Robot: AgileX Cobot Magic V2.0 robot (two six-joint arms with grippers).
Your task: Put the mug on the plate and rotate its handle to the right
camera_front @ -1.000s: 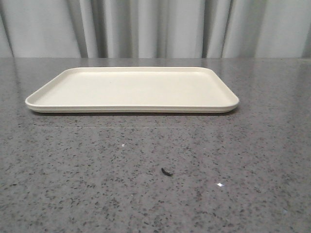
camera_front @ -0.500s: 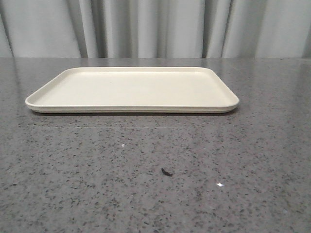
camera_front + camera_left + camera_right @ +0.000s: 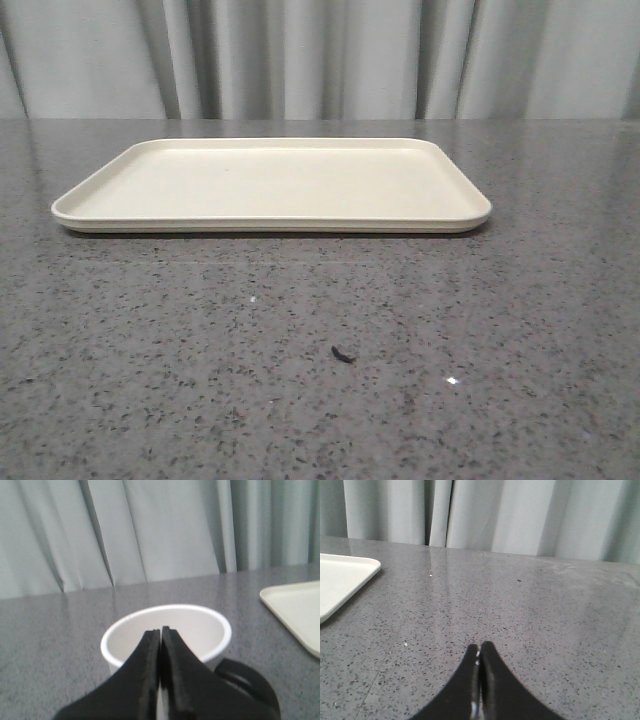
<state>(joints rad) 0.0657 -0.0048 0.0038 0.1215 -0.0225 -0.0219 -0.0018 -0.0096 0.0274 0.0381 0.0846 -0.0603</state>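
Observation:
The cream plate point(image 3: 270, 224) lies flat on the grey table in the front view, with nothing on it. Neither arm nor the mug shows there. In the left wrist view the white mug point(image 3: 195, 627) stands upright on the table, just beyond my left gripper point(image 3: 161, 630). Those jaws are pressed together and overlap the mug's near rim in the picture, with nothing seen between them. The black handle point(image 3: 246, 676) sticks out on the side toward the plate's corner point(image 3: 295, 605). My right gripper point(image 3: 479, 646) is shut over bare table, with the plate's corner point(image 3: 342, 575) off to one side.
A small dark scrap point(image 3: 343, 353) lies on the speckled table in front of the plate. Grey curtains point(image 3: 320, 60) hang behind the table's far edge.

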